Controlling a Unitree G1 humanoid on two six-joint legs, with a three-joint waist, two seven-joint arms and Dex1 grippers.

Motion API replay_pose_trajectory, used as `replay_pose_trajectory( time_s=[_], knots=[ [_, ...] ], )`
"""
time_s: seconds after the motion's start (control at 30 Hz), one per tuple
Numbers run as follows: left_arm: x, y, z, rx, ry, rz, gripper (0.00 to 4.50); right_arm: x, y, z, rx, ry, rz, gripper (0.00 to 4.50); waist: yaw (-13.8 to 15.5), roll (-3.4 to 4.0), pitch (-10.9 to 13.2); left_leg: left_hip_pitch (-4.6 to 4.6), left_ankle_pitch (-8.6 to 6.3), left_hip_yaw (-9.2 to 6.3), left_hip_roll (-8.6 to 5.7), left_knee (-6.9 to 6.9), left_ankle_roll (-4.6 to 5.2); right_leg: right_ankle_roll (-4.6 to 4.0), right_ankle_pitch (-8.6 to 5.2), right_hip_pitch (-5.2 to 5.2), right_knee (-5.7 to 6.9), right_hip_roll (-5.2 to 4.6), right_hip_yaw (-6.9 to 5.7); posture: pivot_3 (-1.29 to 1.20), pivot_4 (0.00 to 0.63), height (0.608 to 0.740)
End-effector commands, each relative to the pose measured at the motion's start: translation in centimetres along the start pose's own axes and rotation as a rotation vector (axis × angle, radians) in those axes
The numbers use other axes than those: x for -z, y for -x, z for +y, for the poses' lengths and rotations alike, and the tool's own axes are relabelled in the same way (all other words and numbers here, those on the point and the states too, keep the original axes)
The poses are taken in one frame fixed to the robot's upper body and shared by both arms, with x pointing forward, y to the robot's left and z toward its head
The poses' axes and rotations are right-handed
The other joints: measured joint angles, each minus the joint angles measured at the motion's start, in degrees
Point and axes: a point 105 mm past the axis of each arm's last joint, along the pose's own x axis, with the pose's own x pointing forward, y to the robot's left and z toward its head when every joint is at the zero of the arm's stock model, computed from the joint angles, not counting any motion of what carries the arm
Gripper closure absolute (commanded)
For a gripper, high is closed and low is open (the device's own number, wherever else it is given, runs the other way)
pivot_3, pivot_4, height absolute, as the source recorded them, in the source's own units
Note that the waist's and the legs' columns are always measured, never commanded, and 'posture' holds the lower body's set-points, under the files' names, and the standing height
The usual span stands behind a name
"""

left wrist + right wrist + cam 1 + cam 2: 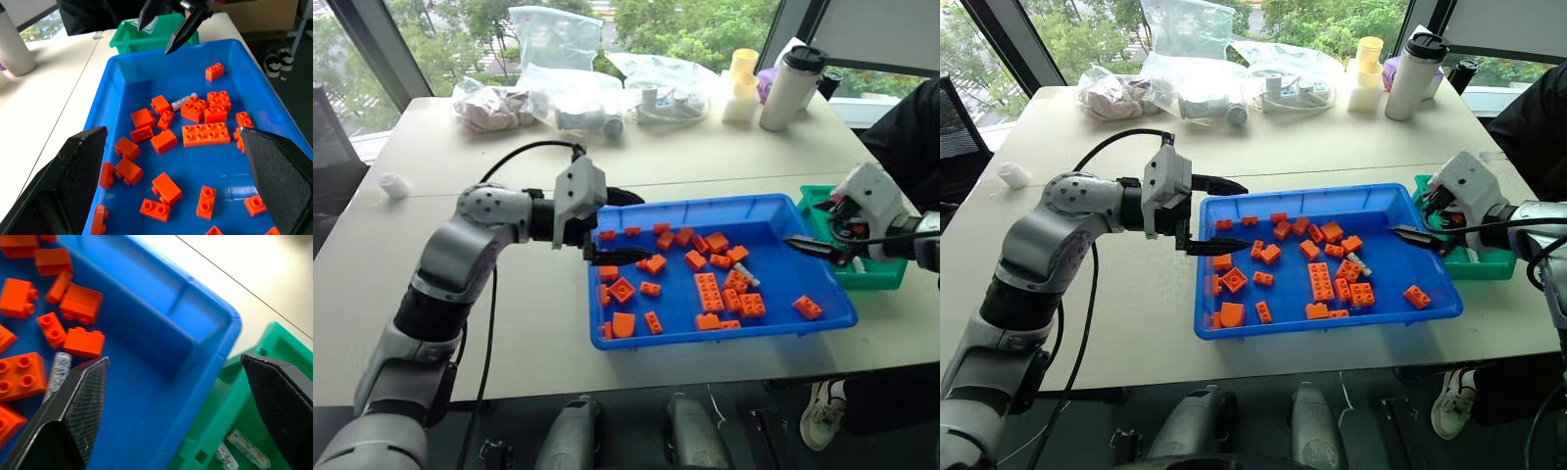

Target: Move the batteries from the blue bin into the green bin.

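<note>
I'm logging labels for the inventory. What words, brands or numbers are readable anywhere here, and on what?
None readable.
Battery in the blue bin: its wrap shows no legible print.
Batteries in the green bin: markings too blurred.
Tumbler and bags: no text visible.

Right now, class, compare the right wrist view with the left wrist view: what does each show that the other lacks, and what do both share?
Right wrist view alone: two batteries lying inside the green bin. Left wrist view alone: the right claw, open, above the blue bin's far end, and a white cup on the table. Both: the blue bin, orange bricks, and one battery still among them.
</note>
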Motion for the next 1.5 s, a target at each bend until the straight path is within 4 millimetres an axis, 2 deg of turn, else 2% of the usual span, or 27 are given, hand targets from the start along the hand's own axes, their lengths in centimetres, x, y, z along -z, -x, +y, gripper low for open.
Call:
replay_pose_trajectory(
  time_s=[0.03, 0.17, 0.4, 0.63, 0.83, 0.97, 1.07, 1.3, 1.5],
  knots=[
    [-0.3, 0.6, -0.1, -0.014, -0.057, 0.023, 0.0, -0.8, -0.6, 1.8, -0.12, 0.063, -0.001, 0.05, 0.09, 0.0, 0.0, 0.01, 0.0, 0.0, 0.0, 0.0, 0.0, 0.0, 0.0, 0.01, 0.0, 0.0, 0.0, 0.0, 0.15, 0.74],
    [-0.4, 0.6, 0.0, -0.035, -0.051, 0.016, 0.0, 1.1, -1.7, 2.7, -0.155, 0.112, 0.115, 0.05, 0.29, -0.03, 0.02, -0.03, -0.01, -0.02, -0.01, 0.04, 0.01, 0.0, 0.0, 0.02, 0.0, -0.03, -0.02, 0.0, 0.15, 0.74],
    [-0.3, 0.8, -0.3, -0.045, -0.044, 0.021, 0.0, 1.6, -2.7, 3.5, -0.195, 0.129, 0.139, 0.05, 0.09, -0.03, 0.02, -0.01, -0.01, -0.02, 0.0, 0.04, 0.01, 0.0, 0.0, 0.0, 0.0, -0.01, -0.01, 0.0, 0.15, 0.74],
    [-0.2, 0.8, -0.3, -0.047, -0.042, 0.021, 0.0, 2.5, -3.7, 3.6, -0.196, 0.154, 0.169, 0.05, 0.13, -0.03, 0.02, -0.02, -0.01, -0.02, -0.01, 0.05, 0.01, 0.0, 0.0, 0.0, 0.01, -0.02, -0.01, 0.0, 0.15, 0.74],
    [-0.1, 1.0, 0.1, -0.066, -0.045, 0.028, 0.0, 3.4, -4.8, 2.8, -0.162, 0.134, 0.188, 0.05, 0.11, -0.03, 0.02, -0.02, -0.01, -0.01, -0.01, 0.05, 0.01, 0.0, 0.0, 0.0, 0.01, -0.02, -0.01, 0.0, 0.15, 0.74],
    [0.1, 1.1, 0.2, -0.069, -0.043, 0.031, 0.0, 3.6, -5.6, 3.3, -0.189, 0.112, 0.176, 0.05, 0.08, -0.03, 0.02, -0.02, 0.0, -0.01, -0.01, 0.05, 0.01, 0.0, 0.0, 0.0, 0.01, -0.01, -0.01, 0.0, 0.15, 0.74],
    [0.1, 1.1, 0.2, -0.073, -0.042, 0.032, 0.0, 3.4, -6.2, 4.0, -0.214, 0.109, 0.16, 0.88, 0.08, -0.04, 0.02, -0.01, 0.0, -0.02, -0.01, 0.04, 0.0, 0.0, 0.0, 0.0, 0.01, -0.01, -0.01, 0.0, 0.15, 0.74],
    [0.5, 1.2, -0.2, -0.06, -0.029, 0.045, 0.0, 3.3, -6.1, 4.2, -0.22, 0.131, 0.164, 4.42, 0.12, -0.03, 0.02, -0.01, 0.0, -0.02, -0.01, 0.06, 0.01, 0.0, 0.0, 0.01, 0.01, -0.02, -0.01, 0.0, 0.15, 0.74],
    [0.6, 1.3, -0.3, -0.05, -0.024, 0.049, 0.0, 2.9, -5.9, 4.0, -0.209, 0.15, 0.158, 4.47, 0.12, -0.04, 0.02, -0.01, 0.0, -0.02, -0.01, 0.06, 0.0, 0.0, 0.0, 0.01, 0.02, -0.01, -0.01, 0.0, 0.15, 0.74]
  ],
)
